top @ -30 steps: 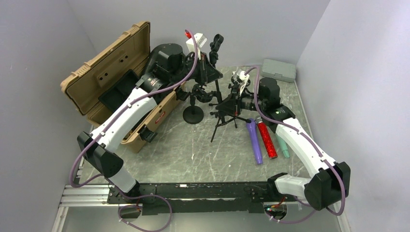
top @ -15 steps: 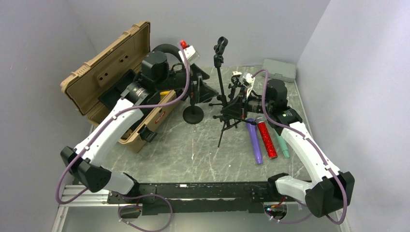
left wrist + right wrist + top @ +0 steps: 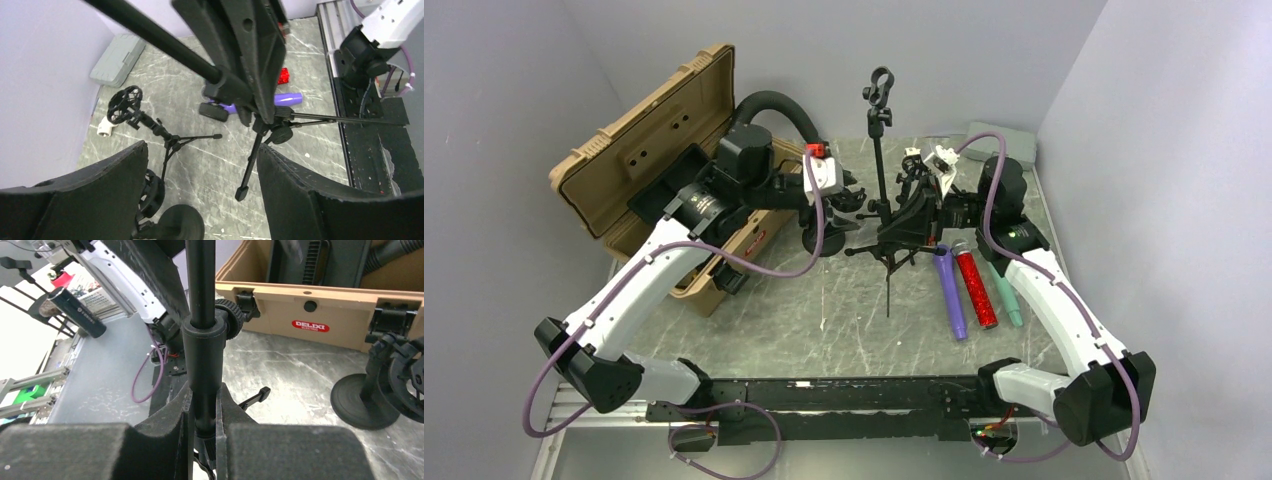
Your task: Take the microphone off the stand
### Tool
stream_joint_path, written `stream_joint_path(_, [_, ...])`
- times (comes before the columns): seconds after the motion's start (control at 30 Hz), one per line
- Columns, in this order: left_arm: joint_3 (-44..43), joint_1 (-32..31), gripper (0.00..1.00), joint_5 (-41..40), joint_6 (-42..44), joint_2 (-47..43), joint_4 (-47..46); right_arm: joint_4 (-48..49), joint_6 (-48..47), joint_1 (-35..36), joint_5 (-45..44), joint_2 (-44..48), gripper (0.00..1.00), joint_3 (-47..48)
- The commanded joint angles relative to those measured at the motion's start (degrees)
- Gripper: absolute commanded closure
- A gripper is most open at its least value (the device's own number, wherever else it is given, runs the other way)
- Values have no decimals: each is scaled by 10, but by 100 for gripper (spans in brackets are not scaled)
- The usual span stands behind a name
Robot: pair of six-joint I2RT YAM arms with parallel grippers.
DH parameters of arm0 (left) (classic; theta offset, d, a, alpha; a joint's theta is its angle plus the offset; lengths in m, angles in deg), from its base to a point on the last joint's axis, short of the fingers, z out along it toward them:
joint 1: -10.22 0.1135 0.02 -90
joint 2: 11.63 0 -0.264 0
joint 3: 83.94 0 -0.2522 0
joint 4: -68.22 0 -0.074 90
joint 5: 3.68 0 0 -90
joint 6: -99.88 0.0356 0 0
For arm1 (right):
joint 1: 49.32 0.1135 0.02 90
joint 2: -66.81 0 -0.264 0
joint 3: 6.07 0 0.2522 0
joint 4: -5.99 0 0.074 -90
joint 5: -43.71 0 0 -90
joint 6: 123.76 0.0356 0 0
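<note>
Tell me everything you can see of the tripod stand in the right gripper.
The tripod stand is black, seemingly metal with plastic joints: a thin pole, a thicker collar, slim spread legs. Its top clip holds no microphone. It stands roughly upright mid-table, beside the purple microphone. The right gripper is shut on it at the collar; whether its feet rest on the table is unclear.

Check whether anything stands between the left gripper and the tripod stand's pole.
Nothing visible does. The open left gripper faces the pole directly; the right gripper clamps it, and the round-base stand sits lower, off that line.
</note>
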Motion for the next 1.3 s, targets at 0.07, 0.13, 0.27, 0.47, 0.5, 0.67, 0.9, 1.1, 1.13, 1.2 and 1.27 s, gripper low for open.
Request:
stream_joint_path(0.07, [-29,-32,24,35,65,13,21,107,49,-1,49,8,100,0])
stream_joint_path(0.13, [-37,-39,30,33,64,19,21,103,40,-1,46,11,100,-7])
stream_joint_path(0.27, [-53,-55,42,25,63,32,25,96,32,-1,40,16,100,-13])
stream_joint_path(0.47, [-56,-66,52,11,70,42,27,75,12,-1,35,24,100,-14])
stream_joint_path(0.5, [-56,-66,57,11,69,43,27,73,10,-1,34,25,100,-15])
stream_joint_path(0.67, [-55,-67,88,15,60,44,28,40,-26,-2,23,30,100,-14])
stream_joint_path(0.9, [-43,-66,100,81,26,43,44,-51,-123,-2,-4,38,100,4])
stream_joint_path(1.1, [-60,-62,100,231,-81,77,51,-97,-184,-2,-24,39,100,11])
stream_joint_path(1.13, [-65,-60,100,258,-100,84,51,-100,-189,-2,-26,40,100,11])
stream_joint_path(1.2, [-71,-57,100,304,-144,99,44,-103,-194,-2,-26,41,100,11])
stream_joint_path(1.27, [-67,-54,100,335,-184,107,24,-105,-197,-2,-28,42,100,11])
